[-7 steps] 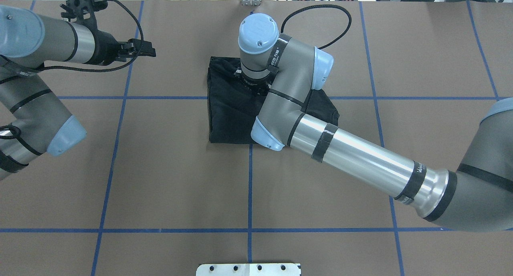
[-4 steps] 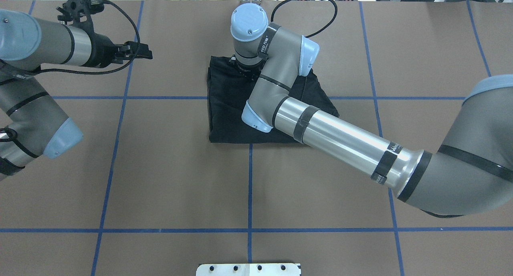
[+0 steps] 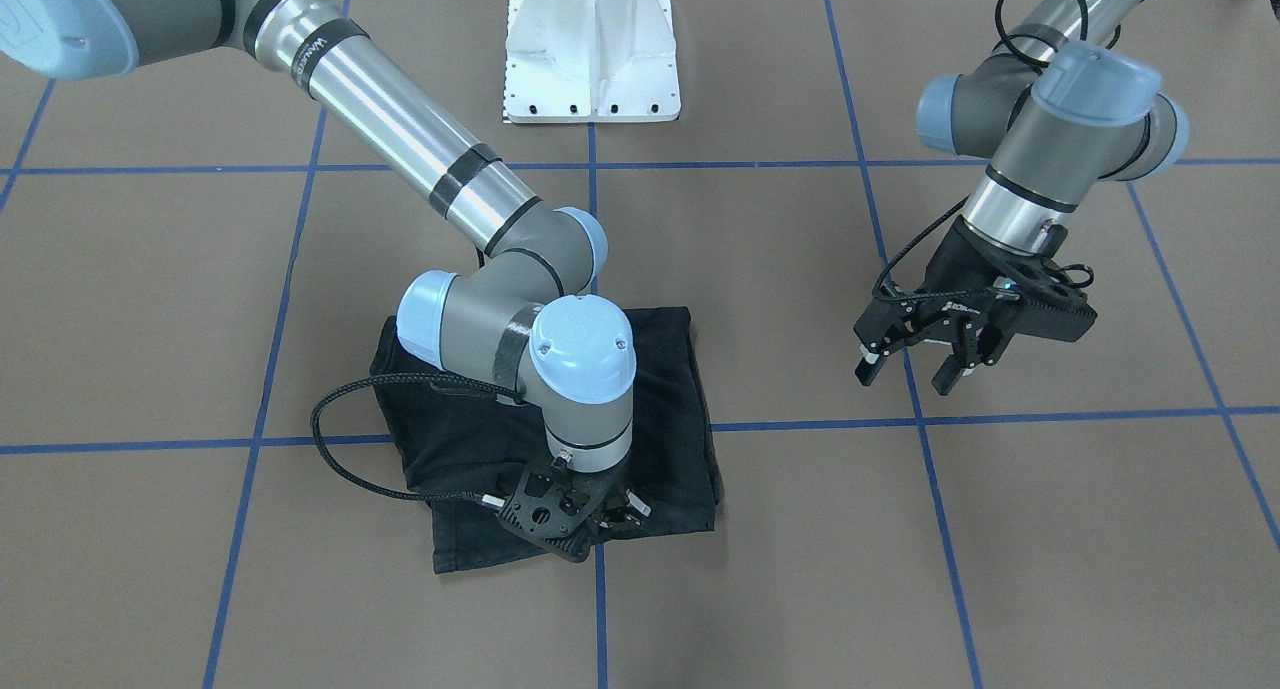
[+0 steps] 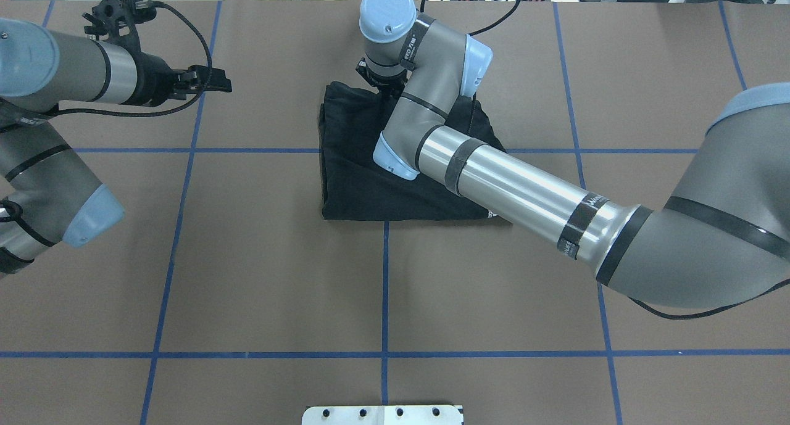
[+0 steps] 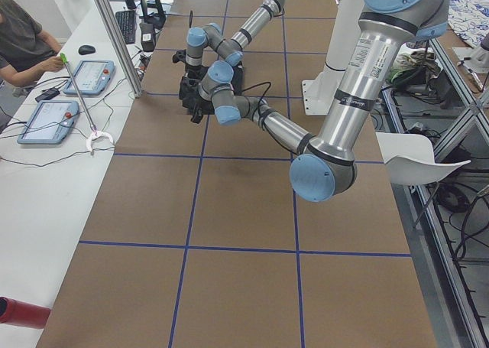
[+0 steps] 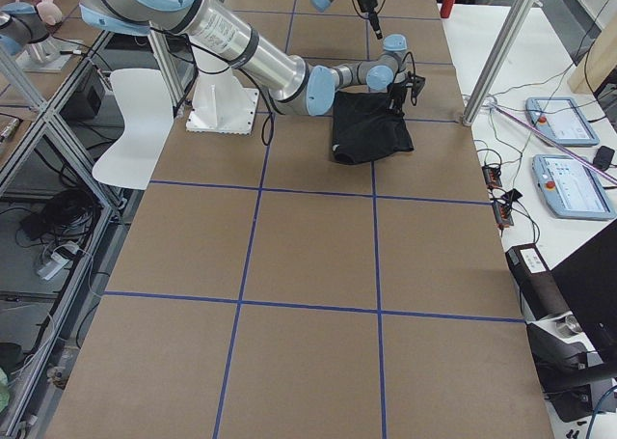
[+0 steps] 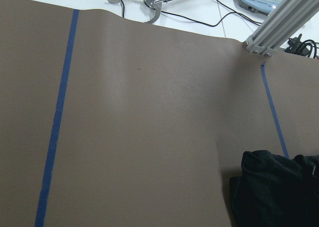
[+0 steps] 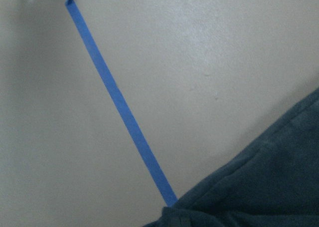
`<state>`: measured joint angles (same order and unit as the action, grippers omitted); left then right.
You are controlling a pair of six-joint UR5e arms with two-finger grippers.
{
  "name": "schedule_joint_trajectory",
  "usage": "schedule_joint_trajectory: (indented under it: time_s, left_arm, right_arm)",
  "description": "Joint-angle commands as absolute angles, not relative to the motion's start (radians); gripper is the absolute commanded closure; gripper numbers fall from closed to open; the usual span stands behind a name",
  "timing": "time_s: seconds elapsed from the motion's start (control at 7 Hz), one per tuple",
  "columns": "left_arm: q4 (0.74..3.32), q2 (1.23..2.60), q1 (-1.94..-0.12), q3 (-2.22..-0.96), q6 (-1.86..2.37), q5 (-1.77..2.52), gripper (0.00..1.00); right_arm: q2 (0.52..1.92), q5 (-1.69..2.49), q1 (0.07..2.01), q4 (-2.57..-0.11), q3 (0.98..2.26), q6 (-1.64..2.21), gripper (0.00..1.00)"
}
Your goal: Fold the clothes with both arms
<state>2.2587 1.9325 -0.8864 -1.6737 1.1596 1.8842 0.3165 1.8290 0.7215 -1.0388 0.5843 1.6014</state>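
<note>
Exterior front-facing view: my right jaws sit low at the edge of the folded T-shirt point(image 3: 670, 399), and I cannot tell their grip; my left jaws are spread. The cloth looks limp and light, so I'd pinch its stacked edges.

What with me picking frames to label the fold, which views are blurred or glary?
Right wrist view: soft throughout, blue tape line and black T-shirt edge both fuzzy. Overhead view: sharp, with a bright glare streak along the right arm's silver forearm. Left wrist view: sharp, evenly lit.
</note>
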Motion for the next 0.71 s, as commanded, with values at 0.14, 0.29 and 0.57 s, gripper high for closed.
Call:
schedule_joint_trajectory:
  time_s: [0.14,0.29,0.57]
  left_arm:
    - [2.257,1.916,-0.891,-1.698,1.123,1.894,0.0]
    - [2.255,1.879,-0.906,-1.716,1.041,1.896,0.0]
    - [2.263,1.791,-0.986,-1.738,0.854,1.971,0.0]
  right_arm:
    - [0.323,2.061,0.883,-1.177,0.712,1.563,1.0]
    - [0.506,2.1,0.906,-1.371,0.994,1.416,1.0]
    - [0.885,2.12,0.986,-1.476,1.381,1.168,1.0]
